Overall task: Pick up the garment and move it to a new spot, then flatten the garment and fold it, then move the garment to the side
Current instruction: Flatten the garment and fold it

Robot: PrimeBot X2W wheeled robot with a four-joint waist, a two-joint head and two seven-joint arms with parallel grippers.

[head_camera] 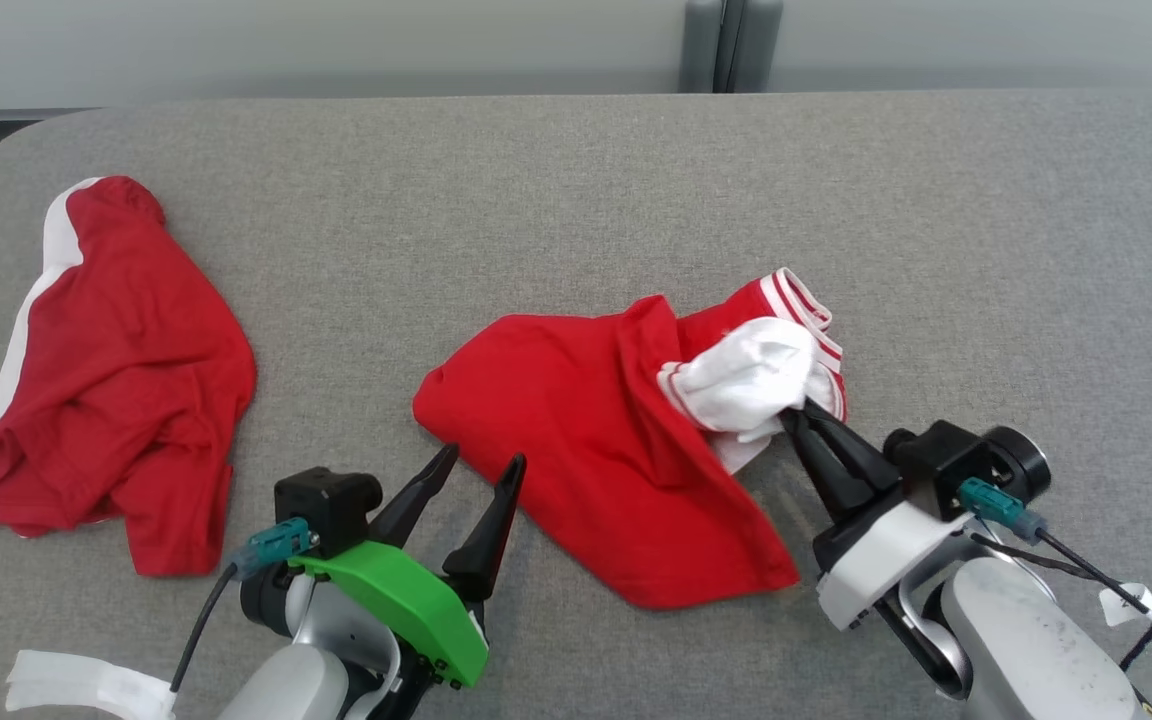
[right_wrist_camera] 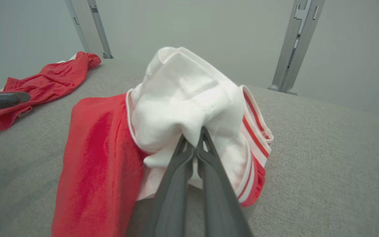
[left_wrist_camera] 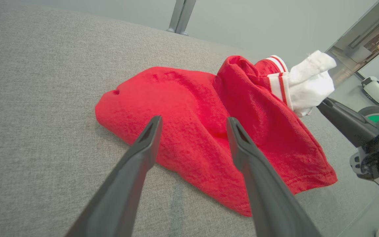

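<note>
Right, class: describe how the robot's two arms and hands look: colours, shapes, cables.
Both hands have two long, dark, tapering fingers. The left hand sits on a bright green cover, the right hand on a white cover. Each carries a black box with a teal plug and a black cable; the right cable bears a white tag. The forearms are pale grey.

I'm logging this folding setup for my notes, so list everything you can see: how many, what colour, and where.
table: one, grey cloth top, in front of the robot
post: one, grey, behind the table's far edge
garment: one, red with a white, stripe-edged part, crumpled mid-table
second garment: one, red with a white side stripe, crumpled at the table's left end
left tool: one, dark fingers, open, at the garment's near left edge
right tool: one, dark fingers, shut on the garment's white part
</note>
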